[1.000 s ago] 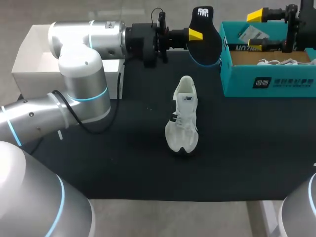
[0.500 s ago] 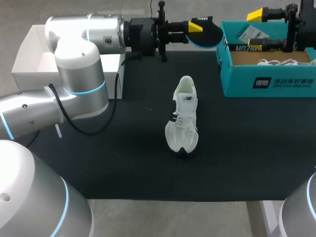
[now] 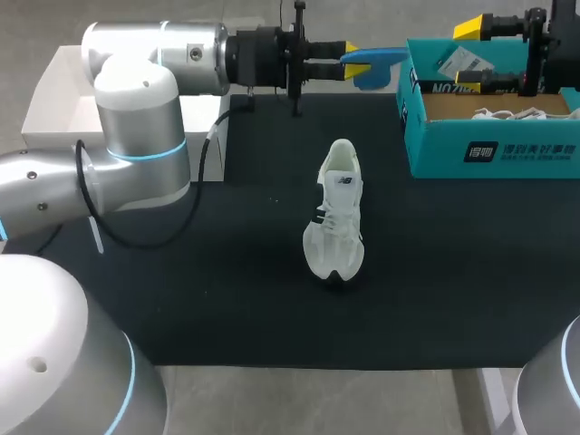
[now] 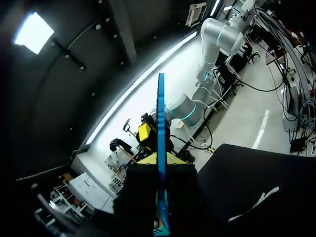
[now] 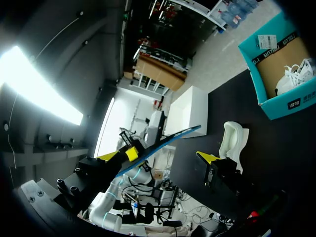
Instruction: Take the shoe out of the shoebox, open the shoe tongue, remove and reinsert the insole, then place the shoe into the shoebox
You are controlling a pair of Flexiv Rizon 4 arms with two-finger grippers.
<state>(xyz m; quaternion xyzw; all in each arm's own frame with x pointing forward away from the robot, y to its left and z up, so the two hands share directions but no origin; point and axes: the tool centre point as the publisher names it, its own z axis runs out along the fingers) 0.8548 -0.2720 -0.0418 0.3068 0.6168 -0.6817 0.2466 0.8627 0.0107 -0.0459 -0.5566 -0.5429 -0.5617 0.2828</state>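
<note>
A white shoe point(image 3: 335, 222) lies on the black mat point(image 3: 227, 290), toe toward me. My left gripper point(image 3: 349, 60) is at the far edge, shut on a blue insole point(image 3: 377, 62) that shows edge-on beside the teal shoebox point(image 3: 489, 149). In the left wrist view the insole point(image 4: 161, 128) stands as a thin blue line between the yellow fingertips point(image 4: 148, 159). My right gripper point(image 3: 471, 54) hangs open over the shoebox's far end, holding nothing. The right wrist view shows the insole point(image 5: 168, 140), the shoe point(image 5: 232, 140) and the shoebox point(image 5: 289, 106) ahead of its wide-apart fingers.
A second white shoe point(image 3: 507, 114) lies inside the shoebox on brown cardboard. A white open box point(image 3: 50, 113) stands off the mat's far left corner, under my left arm point(image 3: 136, 118).
My left wrist has turned, so the insole went from face-on to edge-on, and it shifted slightly farther back. The shoe and right arm have stayed put.
</note>
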